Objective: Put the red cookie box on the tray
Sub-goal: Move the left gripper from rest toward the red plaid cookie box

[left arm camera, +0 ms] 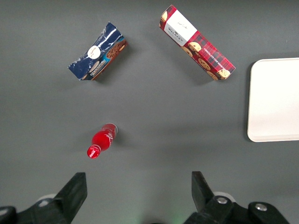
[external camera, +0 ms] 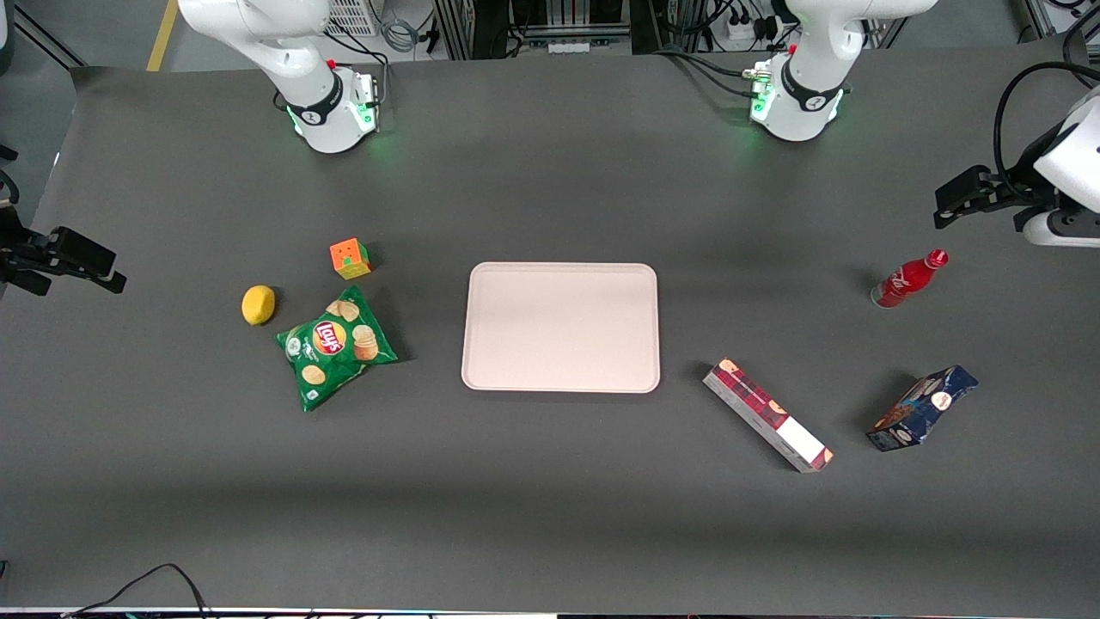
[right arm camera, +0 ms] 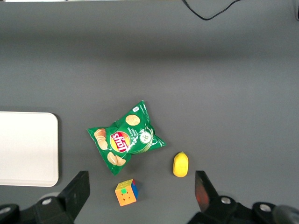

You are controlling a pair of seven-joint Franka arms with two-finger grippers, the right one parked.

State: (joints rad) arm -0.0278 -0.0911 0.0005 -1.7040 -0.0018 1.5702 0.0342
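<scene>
The cookie box (external camera: 767, 415) lay flat on the table (external camera: 550, 481), nearest the front camera, set at a slant, its white end nearer the camera and its plaid end pointing toward the tray (external camera: 561, 327). It sat clear of the tray, toward the working arm's end. Beside it, farther toward that end, lay a blue box (external camera: 921, 408), also slanted. On the parked arm's side of the tray sat a green chip bag (external camera: 333, 347), with a lemon (external camera: 258, 304) next to it and a puzzle cube (external camera: 350, 258) just farther from the camera. The tray held nothing and lay mid-table. A red bottle (external camera: 907, 278) stood upright farther back than the two boxes. The gripper (left arm camera: 139, 189) hung above the table near the bottle, well apart from the cookie box, its fingers (left arm camera: 202, 187) spread wide with nothing between them.
</scene>
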